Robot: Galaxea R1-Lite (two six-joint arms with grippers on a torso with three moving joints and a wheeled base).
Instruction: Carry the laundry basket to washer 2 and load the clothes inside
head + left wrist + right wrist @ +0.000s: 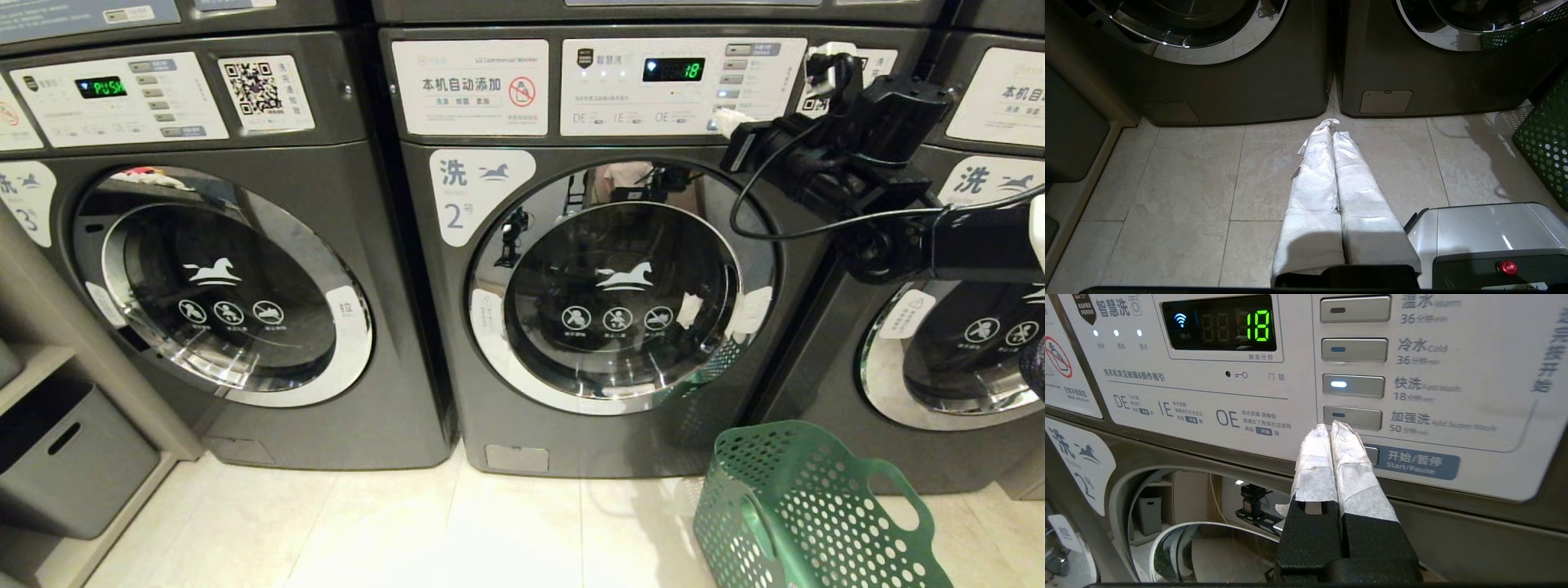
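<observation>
Washer 2 (620, 286) stands in the middle of the head view, its round glass door closed and its white label reading 2 (461, 214). My right gripper (727, 122) is raised to its control panel. It is shut and empty, its white-wrapped tips (1331, 426) right by the Start/Pause button (1374, 455). The display (1257, 326) reads 18. The green laundry basket (808, 514) stands on the floor at the lower right, in front of the washers. The clothes are out of view. My left gripper (1331, 127) hangs low over the tiles, shut and empty.
Washer 3 (220, 286) is on the left and another like washer (955, 351) on the right, both closed. A grey bin (65, 457) sits in a low shelf at far left. My base (1486, 237) is beside the basket (1545, 143).
</observation>
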